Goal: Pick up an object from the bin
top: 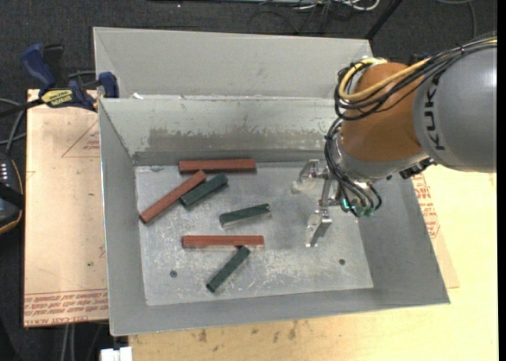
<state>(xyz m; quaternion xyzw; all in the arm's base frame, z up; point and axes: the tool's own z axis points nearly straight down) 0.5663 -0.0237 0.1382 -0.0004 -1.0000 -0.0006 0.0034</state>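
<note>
My gripper (313, 203) hangs over bare bin floor in the right half of the bin, open, with nothing between its fingers. One fingertip (318, 231) points toward the front and the other (305, 178) lies toward the back wall. Nearest to it, a short way left, lies a dark green block (245, 215). Just in front of that block lies a long red-brown bar (223, 241). Another dark green block (228, 268) rests tilted near the front, touching that bar's right end.
Further left lie a red-brown bar (217, 166) along the back wall, a slanted red-brown bar (171, 197) and a dark green block (203, 191) leaning against it. The arm with its orange cover and cables reaches in over the bin's right wall.
</note>
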